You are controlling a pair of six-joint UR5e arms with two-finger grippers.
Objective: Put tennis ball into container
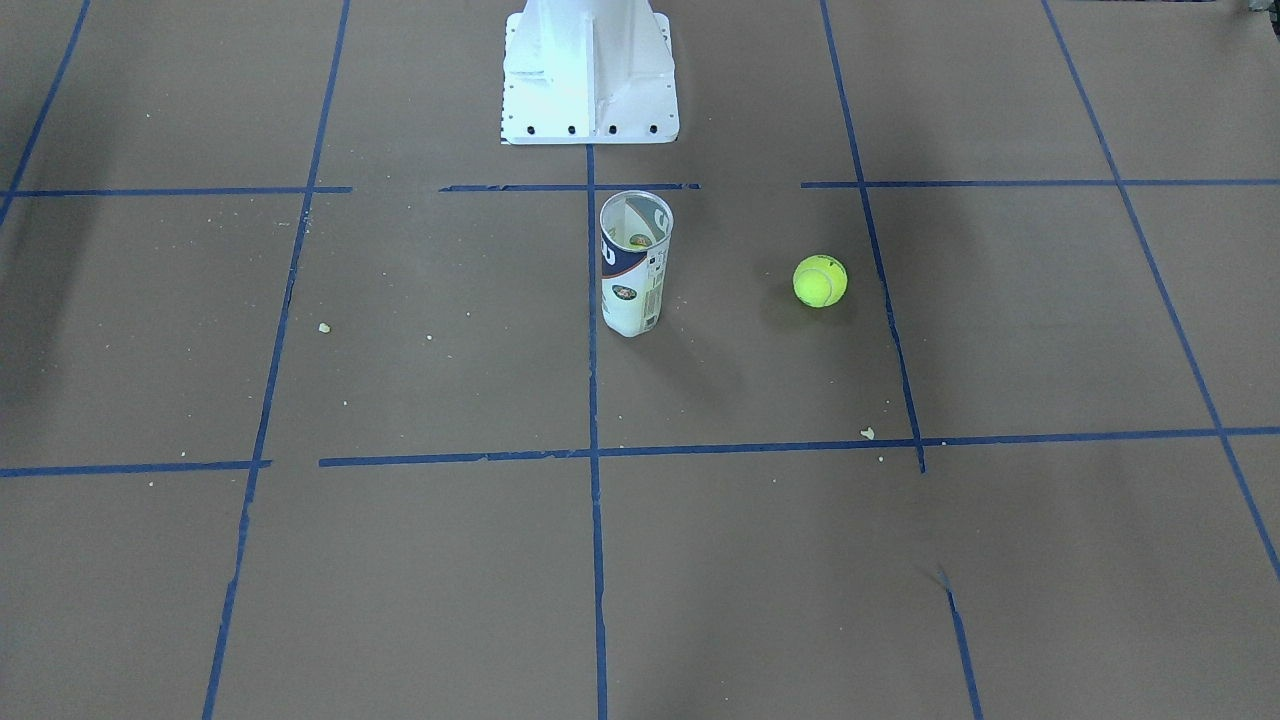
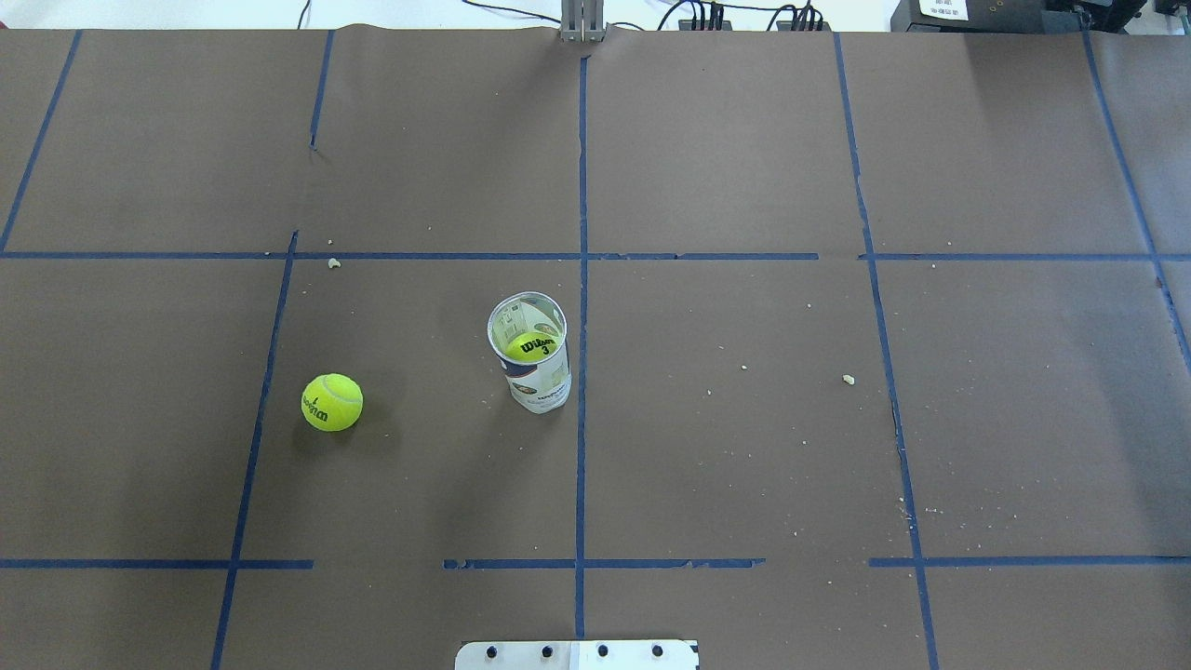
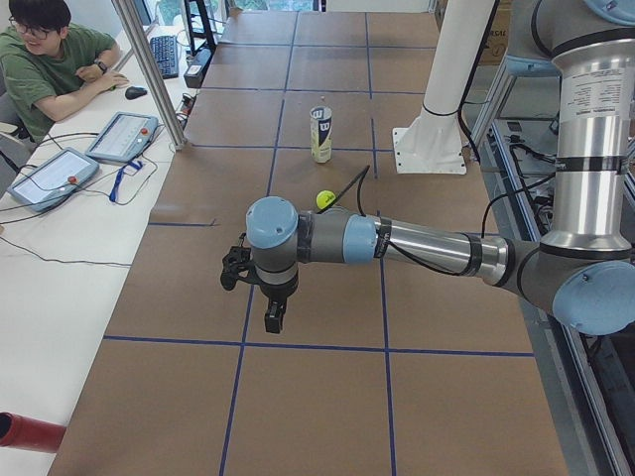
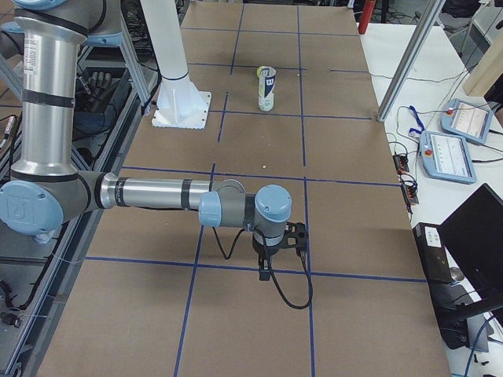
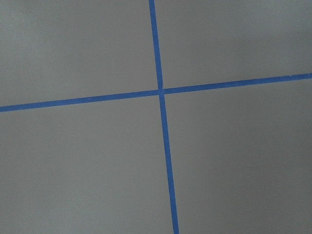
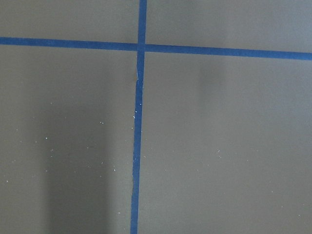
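The tennis ball (image 2: pixel 331 402) lies loose on the brown table cover, to the left of the container (image 2: pixel 530 363) in the overhead view and apart from it. The container stands upright near the centre tape line, its mouth open, and another yellow ball (image 2: pixel 530 346) sits inside it. From the front, the loose tennis ball (image 1: pixel 820 281) is right of the container (image 1: pixel 634 263). My left gripper (image 3: pixel 273 317) hangs over the table's left end, far from both. At the opposite end, my right gripper (image 4: pixel 266 271) points down. I cannot tell whether either is open or shut. Both wrist views hold only paper and blue tape.
The white pedestal base (image 1: pixel 588 75) stands just behind the container on the robot's side. An operator (image 3: pixel 50 59) sits at a side desk with control tablets (image 3: pixel 124 134). Blue tape lines grid the table, and small crumbs lie scattered.
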